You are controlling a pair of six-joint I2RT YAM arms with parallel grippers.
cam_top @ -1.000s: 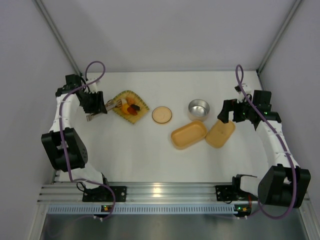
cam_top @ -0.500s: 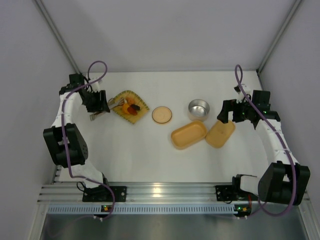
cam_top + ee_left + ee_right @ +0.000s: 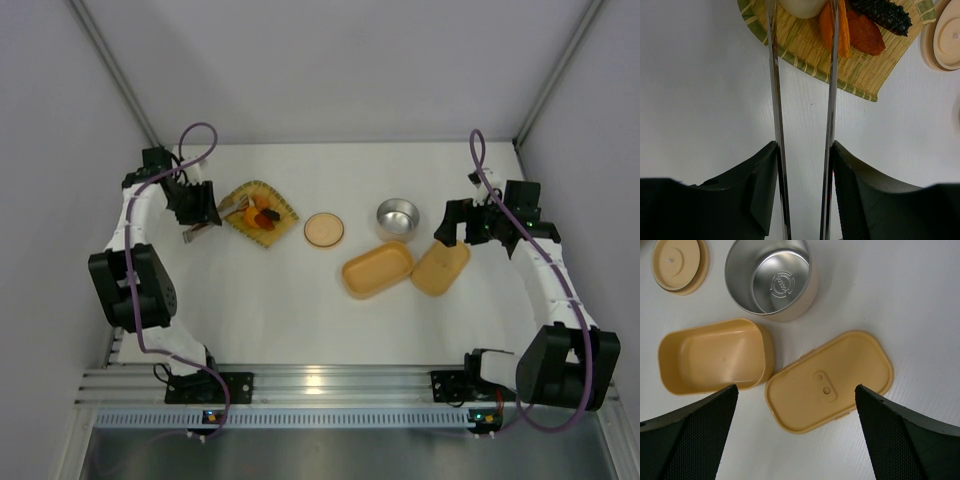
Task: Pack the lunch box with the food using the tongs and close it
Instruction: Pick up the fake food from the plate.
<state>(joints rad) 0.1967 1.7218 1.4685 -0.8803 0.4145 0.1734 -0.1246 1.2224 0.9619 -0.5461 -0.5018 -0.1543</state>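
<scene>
My left gripper point(image 3: 804, 150) is shut on the silver tongs point(image 3: 774, 100), one thin arm against each finger. It sits at the far left of the table point(image 3: 200, 212). The tongs' arms stand apart and reach over the woven tray point(image 3: 790, 45), where the food lies: a pale round piece point(image 3: 800, 5), an orange strip point(image 3: 841, 30) beside the right arm, a red-brown piece point(image 3: 865, 35) and a dark piece point(image 3: 882, 14). The lunch box point(image 3: 378, 270) point(image 3: 710, 357) lies open and empty, its flat lid point(image 3: 441, 267) point(image 3: 830, 380) beside it. My right gripper point(image 3: 796, 390) hovers open above the lid, holding nothing point(image 3: 452, 226).
A round steel bowl point(image 3: 398, 217) point(image 3: 771, 277) stands just behind the lunch box. A round tan lid point(image 3: 324, 230) point(image 3: 679, 262) lies between the woven tray point(image 3: 284, 212) and the bowl. White walls close in the table on the left, right and far sides.
The left arm has shifted slightly, bringing the gripper and tongs a little nearer the tray. The right arm has not moved.
</scene>
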